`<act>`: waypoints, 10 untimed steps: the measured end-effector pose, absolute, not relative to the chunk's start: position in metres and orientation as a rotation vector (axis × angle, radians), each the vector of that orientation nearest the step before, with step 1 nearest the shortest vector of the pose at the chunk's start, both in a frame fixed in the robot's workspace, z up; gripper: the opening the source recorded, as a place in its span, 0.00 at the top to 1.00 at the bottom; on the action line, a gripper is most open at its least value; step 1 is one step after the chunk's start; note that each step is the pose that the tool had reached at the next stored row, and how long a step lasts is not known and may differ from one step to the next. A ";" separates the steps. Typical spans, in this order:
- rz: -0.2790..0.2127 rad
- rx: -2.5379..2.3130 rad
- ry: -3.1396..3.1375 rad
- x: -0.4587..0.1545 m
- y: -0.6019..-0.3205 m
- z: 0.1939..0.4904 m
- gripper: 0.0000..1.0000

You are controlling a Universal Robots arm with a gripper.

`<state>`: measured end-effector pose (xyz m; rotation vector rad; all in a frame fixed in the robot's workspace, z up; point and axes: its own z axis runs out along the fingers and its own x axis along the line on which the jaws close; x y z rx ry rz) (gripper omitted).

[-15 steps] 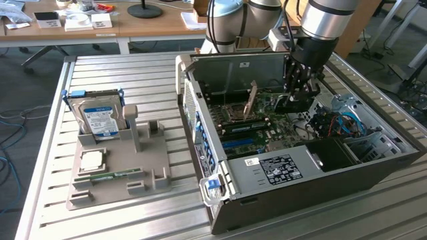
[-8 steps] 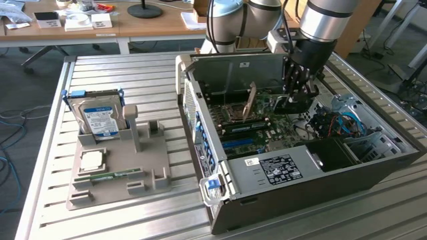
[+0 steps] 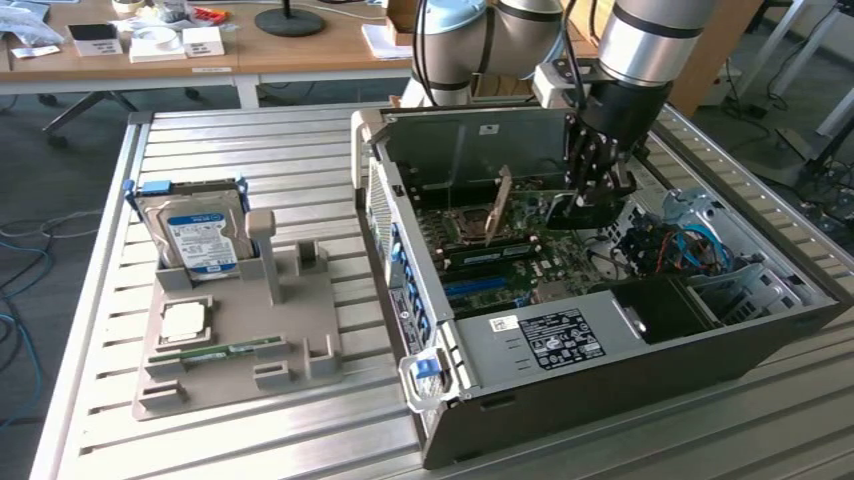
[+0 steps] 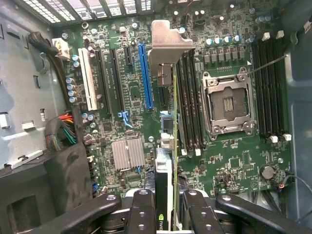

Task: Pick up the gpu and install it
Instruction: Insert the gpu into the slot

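The gpu (image 4: 167,146) shows edge-on in the wrist view, its silver end bracket (image 4: 168,44) pointing away from me and its green board edge running back between my fingers. My gripper (image 4: 168,217) is shut on it, one black finger (image 4: 141,214) on each face. The card hangs over the motherboard (image 4: 131,112), just beside the long blue slot (image 4: 145,75) and next to the black memory slots. In the exterior view my gripper (image 3: 587,200) reaches down inside the open computer case (image 3: 627,330), and the gpu (image 3: 503,205) stands upright above the board. Whether it touches the board I cannot tell.
The case walls hem in the arm on all sides. On the board are a CPU socket (image 4: 228,105), a finned heat sink (image 4: 127,154) and bundled cables (image 4: 63,129). On the exterior view's left, a grey fixture (image 3: 234,340) holds a hard drive (image 3: 200,235), a processor (image 3: 183,320) and a memory stick (image 3: 220,350).
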<state>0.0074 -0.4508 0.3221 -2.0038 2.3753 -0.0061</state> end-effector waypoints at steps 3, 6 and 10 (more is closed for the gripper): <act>-0.006 -2.004 2.375 0.007 -0.451 0.322 0.73; -0.006 -2.004 2.375 0.004 -0.451 0.322 0.73; -0.006 -2.004 2.375 -0.002 -0.451 0.321 0.73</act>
